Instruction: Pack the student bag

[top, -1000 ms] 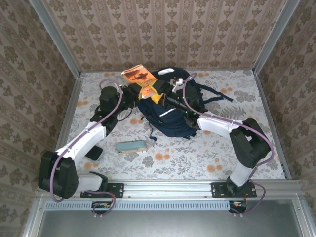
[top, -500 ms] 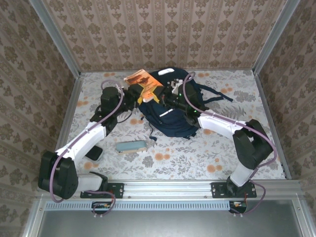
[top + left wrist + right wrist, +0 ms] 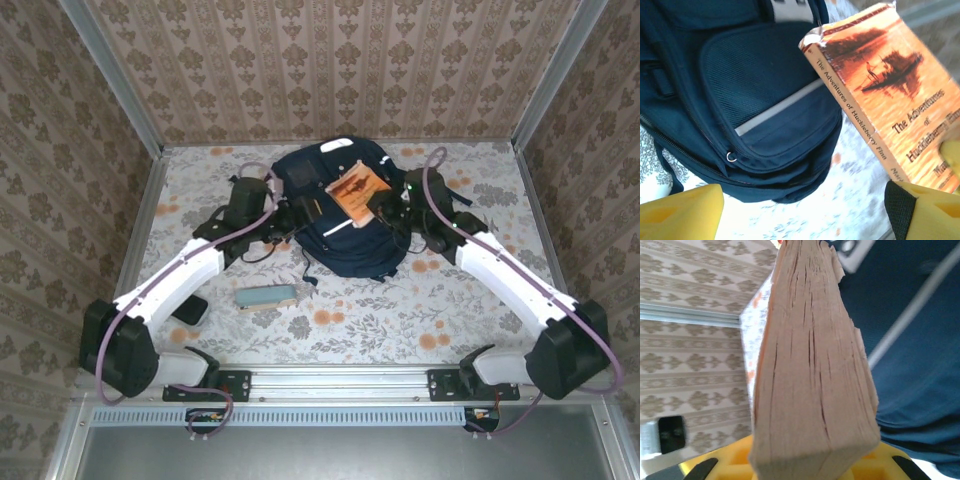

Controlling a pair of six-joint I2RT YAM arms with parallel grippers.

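The student bag (image 3: 345,250) lies at the upper centre of the top view. It is soft, limp fabric likely to sag, so its zip rim looks the best hold. The right gripper (image 3: 385,207) clamps a Huckleberry Finn paperback (image 3: 357,190) above it, and the left gripper (image 3: 303,212) gapes empty.

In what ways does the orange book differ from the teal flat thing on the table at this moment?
The orange book is held over the student bag by the right gripper; the teal thing lies on the table, apart from the bag. The book looks wider and has a picture cover; the teal thing is narrow and plain. Both are rectangular.
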